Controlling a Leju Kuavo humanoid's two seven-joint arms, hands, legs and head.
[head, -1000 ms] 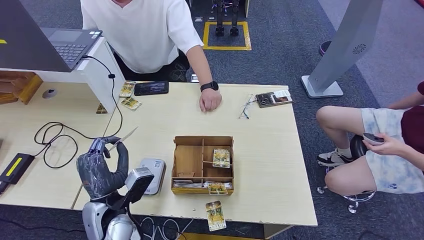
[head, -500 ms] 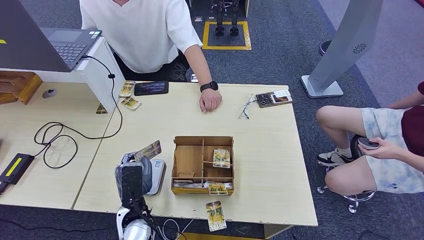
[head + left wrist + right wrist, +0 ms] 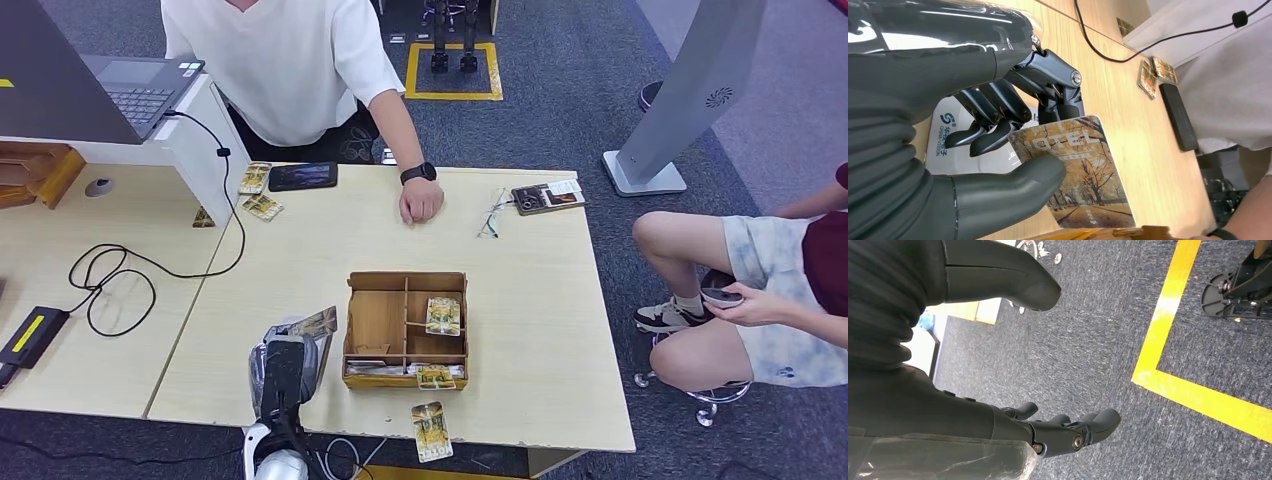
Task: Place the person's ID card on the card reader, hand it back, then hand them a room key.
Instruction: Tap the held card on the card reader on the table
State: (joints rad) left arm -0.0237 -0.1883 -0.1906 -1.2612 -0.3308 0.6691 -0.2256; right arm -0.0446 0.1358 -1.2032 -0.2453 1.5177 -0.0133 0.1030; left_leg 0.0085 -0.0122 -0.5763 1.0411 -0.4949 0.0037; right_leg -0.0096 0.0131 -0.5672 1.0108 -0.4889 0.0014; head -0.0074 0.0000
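Broad pale wooden table (image 3: 300, 240), spanning most of the head view and carrying everything. Person in a white top at the far edge, one fist (image 3: 420, 200) resting on the wood, apparently waiting for the card back. Wooden compartment box (image 3: 405, 330) in the middle, several printed cards lying in its sections, probably the stock of room keys. White card reader (image 3: 948, 137) at the near edge, placed within easy reach of the left arm.

Left robot hand (image 3: 998, 130) over that reader, fingers closed, pinching the ID card (image 3: 1080, 172) between thumb and dark fingers, the printed autumn-tree face turned toward the wrist camera. Card held tilted and seemingly just above the reader rather than flat on it, so the placing step looks not yet finished. Contact between card and reader impossible to confirm. Reader largely covered by the wrist in the head view. First letter of the card's lettering faint.

Right robot hand (image 3: 1068, 432) hanging over grey carpet, fingers loosely spread, holding nothing.
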